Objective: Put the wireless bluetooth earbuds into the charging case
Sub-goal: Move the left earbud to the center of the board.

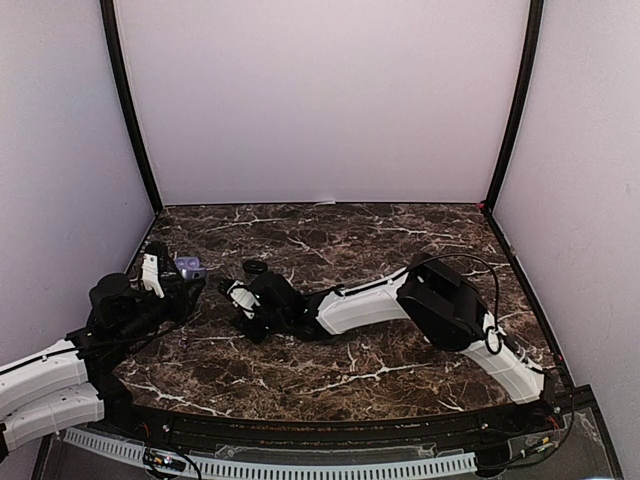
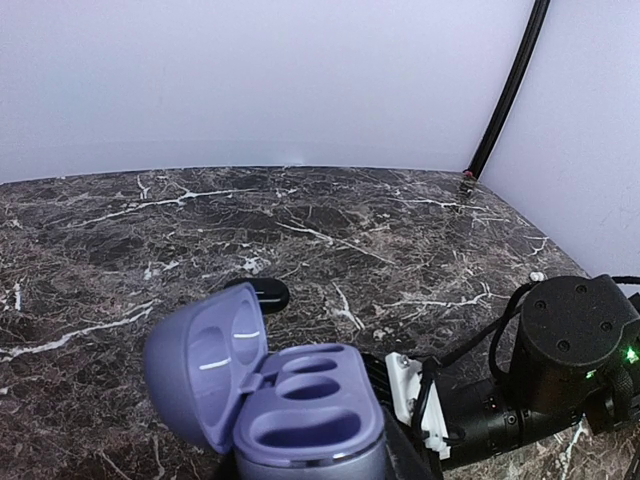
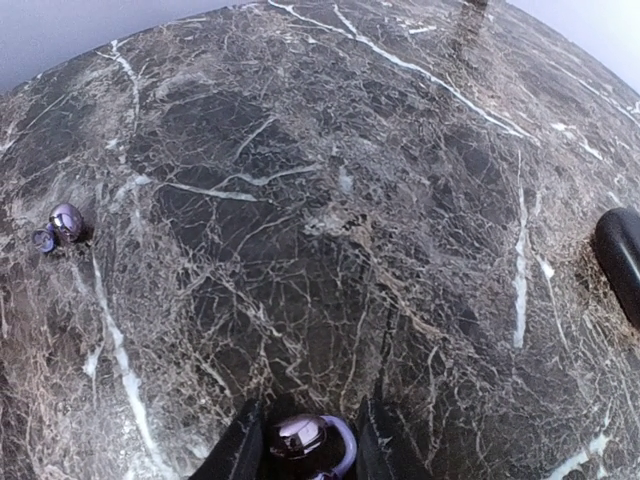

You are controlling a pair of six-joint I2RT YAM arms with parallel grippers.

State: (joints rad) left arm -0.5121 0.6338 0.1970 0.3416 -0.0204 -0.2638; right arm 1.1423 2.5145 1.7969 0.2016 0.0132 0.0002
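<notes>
My left gripper [image 1: 172, 287] is shut on a lavender charging case [image 2: 300, 415], lid open and tilted back to the left, both wells empty. The case also shows in the top view [image 1: 190, 267] at the table's left. My right gripper [image 3: 305, 447] is closing on a small glossy purple earbud [image 3: 296, 437] with a lavender loop, just above the marble, a little right of the case. Its white-tipped head [image 1: 240, 297] shows in the top view. A second glossy purple earbud [image 3: 60, 224] lies on the marble far left in the right wrist view, apart from both grippers.
A flat black oval object [image 1: 255, 268] lies on the marble behind the right gripper; it also shows in the left wrist view [image 2: 262, 293] and at the right edge of the right wrist view [image 3: 620, 260]. The right arm [image 1: 440, 300] stretches across the table's middle. White walls enclose the table.
</notes>
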